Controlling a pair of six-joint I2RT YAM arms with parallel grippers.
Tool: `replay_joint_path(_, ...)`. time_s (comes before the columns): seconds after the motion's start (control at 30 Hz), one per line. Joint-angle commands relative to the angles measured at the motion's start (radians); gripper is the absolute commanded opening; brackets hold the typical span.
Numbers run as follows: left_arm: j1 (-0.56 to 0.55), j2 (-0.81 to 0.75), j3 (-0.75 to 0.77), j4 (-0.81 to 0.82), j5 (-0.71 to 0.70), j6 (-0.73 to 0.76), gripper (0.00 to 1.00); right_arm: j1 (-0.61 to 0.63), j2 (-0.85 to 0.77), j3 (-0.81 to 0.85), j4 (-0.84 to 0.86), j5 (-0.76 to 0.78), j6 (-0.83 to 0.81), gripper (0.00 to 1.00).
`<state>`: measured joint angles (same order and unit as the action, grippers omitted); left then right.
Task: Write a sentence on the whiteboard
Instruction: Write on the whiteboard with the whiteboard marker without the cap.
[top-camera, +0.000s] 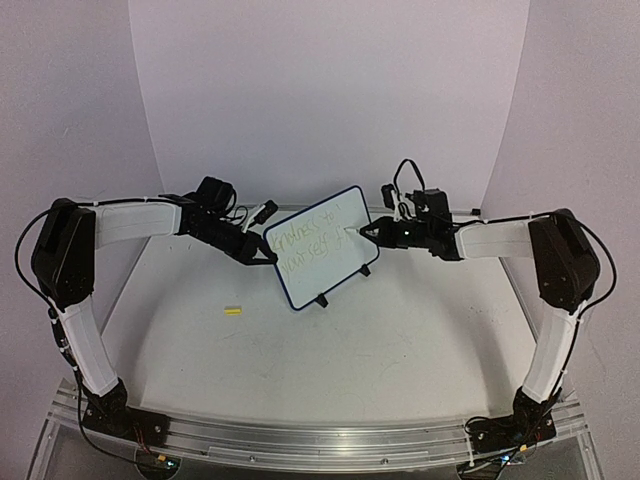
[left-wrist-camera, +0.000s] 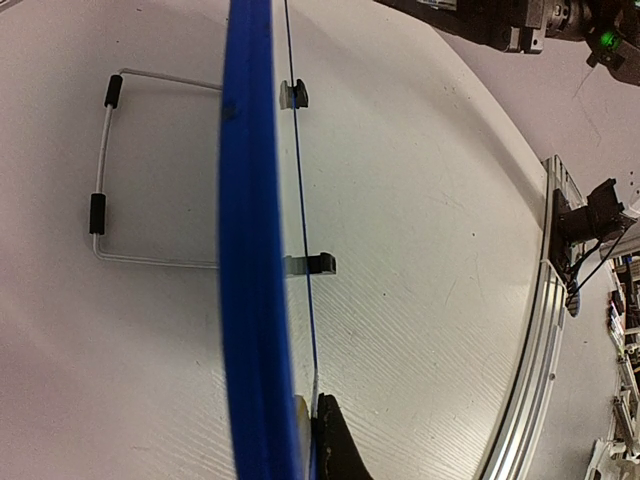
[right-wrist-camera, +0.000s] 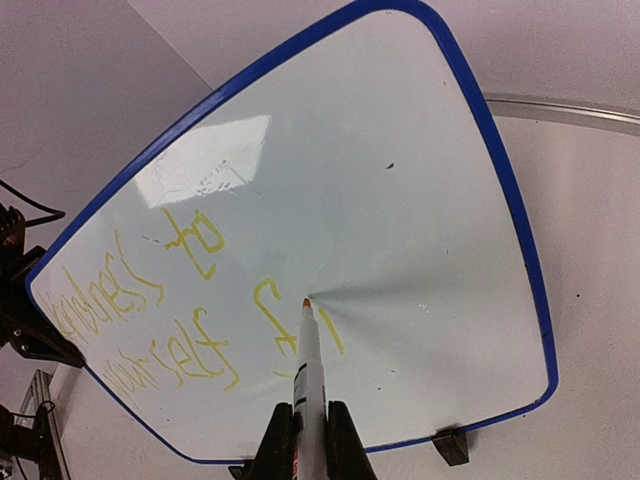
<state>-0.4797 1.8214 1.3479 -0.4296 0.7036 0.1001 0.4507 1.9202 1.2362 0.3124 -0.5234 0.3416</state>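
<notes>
The whiteboard (top-camera: 322, 232) stands tilted mid-table on its wire stand (left-wrist-camera: 100, 170) and black clip feet (left-wrist-camera: 310, 264). My left gripper (top-camera: 268, 256) is shut on the board's left edge. In the left wrist view the blue rim (left-wrist-camera: 250, 250) runs edge-on, pinched at my left gripper (left-wrist-camera: 318, 440). My right gripper (right-wrist-camera: 308, 440) is shut on a white marker (right-wrist-camera: 310, 370). Its orange tip touches the board's face right of the sentence (right-wrist-camera: 150, 300), two lines of yellow handwriting. From above, my right gripper (top-camera: 372, 233) sits at the board's right side.
A small yellow piece (top-camera: 233, 311) lies on the white table left of the board. An aluminium rail (top-camera: 320, 435) runs along the near edge by the arm bases. White backdrop walls close in the back and sides.
</notes>
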Motion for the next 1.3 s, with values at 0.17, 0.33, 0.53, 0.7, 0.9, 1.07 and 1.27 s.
replay_joint_path(0.17, -0.005, 0.01, 0.034, -0.009, -0.021, 0.015, 0.0, 0.004, 0.032, 0.057, 0.017, 0.003, -0.001, 0.0)
replay_joint_path(0.33, -0.005, 0.01, 0.034, -0.009, -0.021, 0.013, 0.0, 0.005, 0.02, 0.05, 0.018, 0.014, -0.004, 0.0)
replay_joint_path(0.53, -0.005, 0.01, 0.034, -0.01, -0.021, 0.012, 0.0, 0.005, -0.04, 0.004, 0.022, 0.035, -0.009, 0.0)
replay_joint_path(0.7, -0.005, 0.01, 0.034, -0.009, -0.021, 0.013, 0.0, 0.004, -0.097, -0.045, 0.029, 0.066, -0.007, 0.0)
replay_joint_path(0.9, -0.007, 0.01, 0.033, -0.008, -0.021, 0.012, 0.0, 0.003, -0.097, -0.056, 0.03, 0.072, -0.006, 0.0)
replay_joint_path(1.07, -0.007, 0.01, 0.033, -0.007, -0.021, 0.011, 0.0, 0.004, -0.062, -0.034, 0.03, 0.058, -0.005, 0.0)
replay_joint_path(1.27, -0.007, 0.01, 0.034, -0.008, -0.022, 0.012, 0.0, 0.004, -0.027, -0.004, 0.024, 0.038, -0.006, 0.0)
